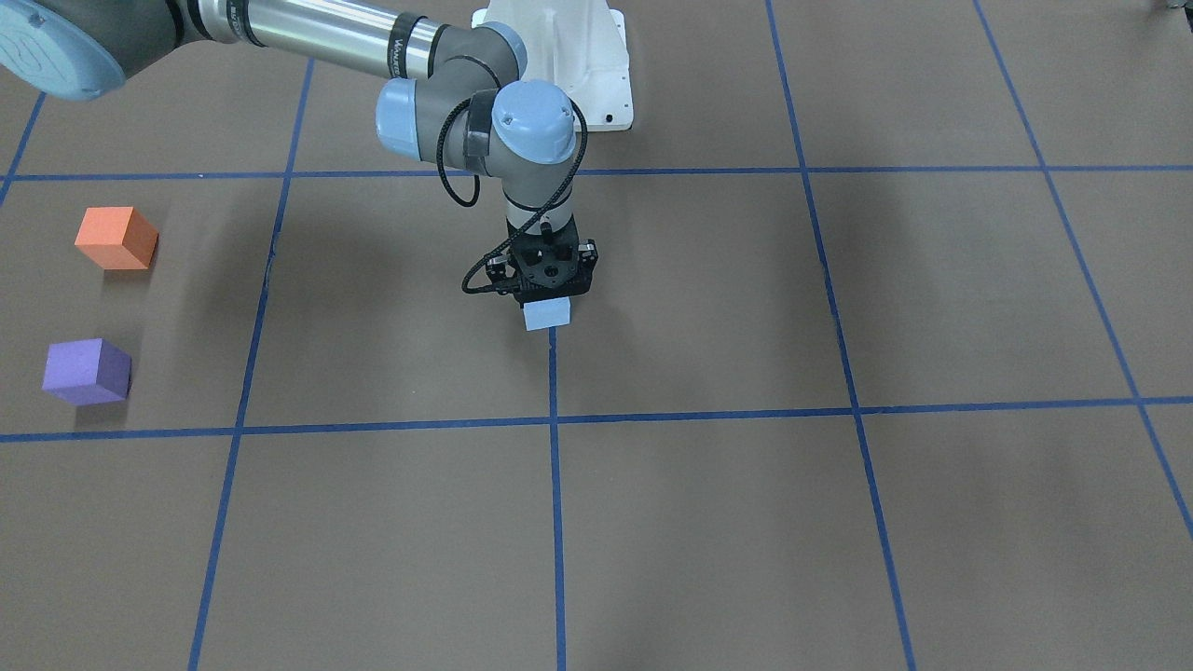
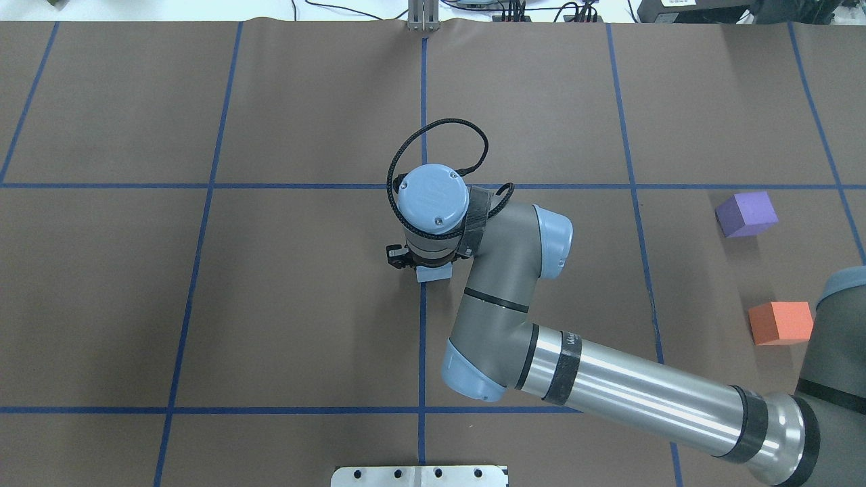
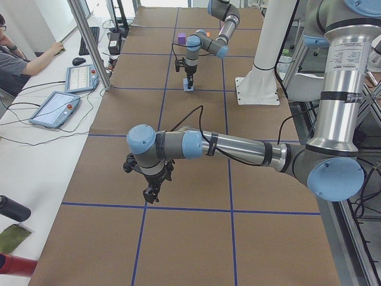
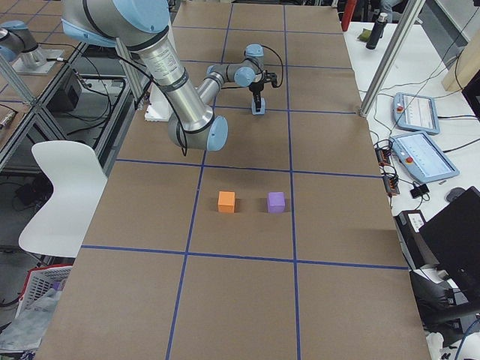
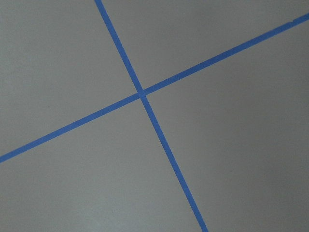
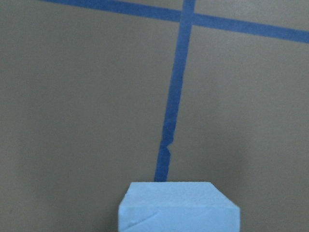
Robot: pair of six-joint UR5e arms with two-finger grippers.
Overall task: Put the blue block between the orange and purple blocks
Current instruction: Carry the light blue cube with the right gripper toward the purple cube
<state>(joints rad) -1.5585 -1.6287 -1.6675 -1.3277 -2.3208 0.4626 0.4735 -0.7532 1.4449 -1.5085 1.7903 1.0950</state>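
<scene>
The pale blue block (image 1: 546, 315) is at the table's middle, on a blue tape line; it also shows in the overhead view (image 2: 433, 273) and fills the bottom of the right wrist view (image 6: 178, 207). My right gripper (image 1: 549, 298) points straight down over it, and its jaws look shut on the block's sides, low over the table. The orange block (image 1: 116, 238) and the purple block (image 1: 87, 371) sit apart on the table far to my right, with a gap between them (image 2: 781, 322) (image 2: 746, 214). My left gripper (image 3: 152, 193) shows only in the exterior left view; I cannot tell its state.
Brown paper (image 1: 708, 522) with a blue tape grid covers the table. The robot's white base (image 1: 596, 65) stands at the near edge. The left wrist view shows only a tape crossing (image 5: 141, 93). An operator (image 3: 18, 59) and tablets sit beyond the far edge.
</scene>
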